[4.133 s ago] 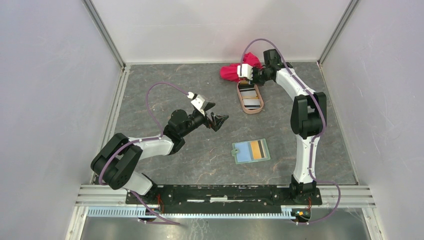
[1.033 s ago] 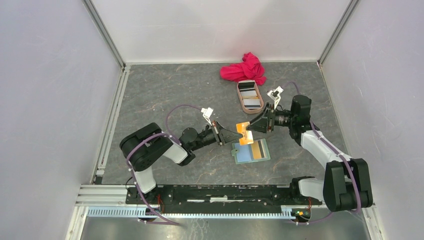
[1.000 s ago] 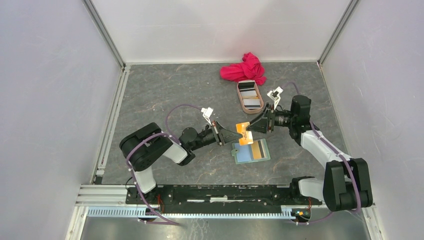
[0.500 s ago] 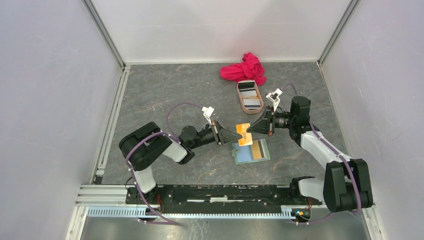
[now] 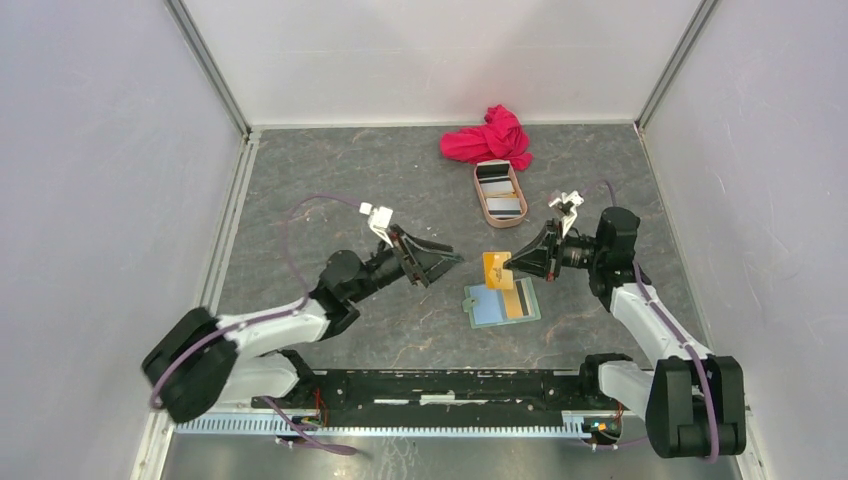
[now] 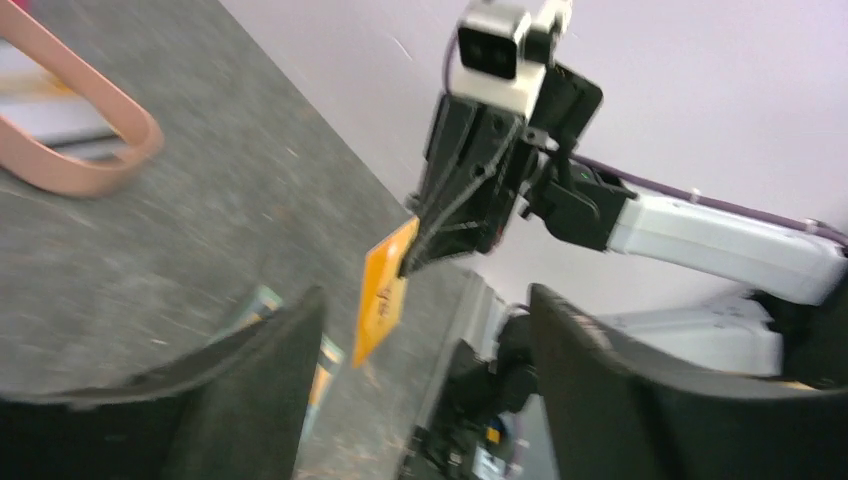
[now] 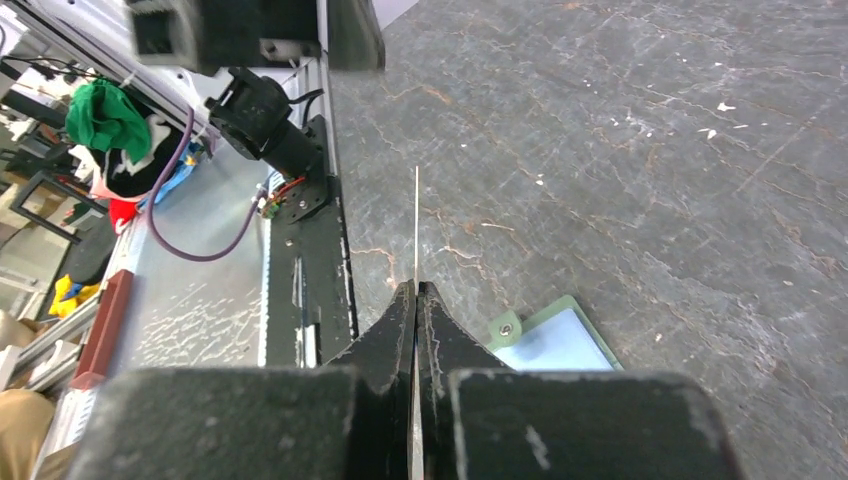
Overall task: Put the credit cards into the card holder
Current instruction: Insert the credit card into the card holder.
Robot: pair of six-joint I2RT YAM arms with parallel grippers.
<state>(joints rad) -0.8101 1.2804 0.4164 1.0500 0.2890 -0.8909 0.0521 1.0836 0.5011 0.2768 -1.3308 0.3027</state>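
We are holding the orange card (image 5: 497, 271) in the right tool (image 5: 512, 265), whose fingers (image 7: 380, 350) are pressed together on the middle of one long side of it. In the right wrist view the card is showing as a thin edge-on line running straight out past the tips. It is hanging in the air, clear of the counter (image 5: 330, 190).

From the left wrist view its long axis is sloping down across the tips. The card holder (image 5: 502, 301) is lying open and flat just below the card, on the side toward the bases. Its pale inside is facing up, its long axis is running left to right with a slight slant, and its snap tab is at the left end. A striped card (image 5: 517, 300) appears to be sitting in the holder's right half already.

In the top view the orange card is running roughly far to near, so we are judging that it is crossing the holder's long axis rather than lining up with it.

The left tool (image 5: 444, 266) is standing empty with its fingers apart, off to the left of the card and pointing toward it. The right arm is plainly the nearer one — we are expecting a short descent to the holder's pocket. More cards (image 5: 503, 207) are lying in the pinkish tray (image 5: 503, 224).
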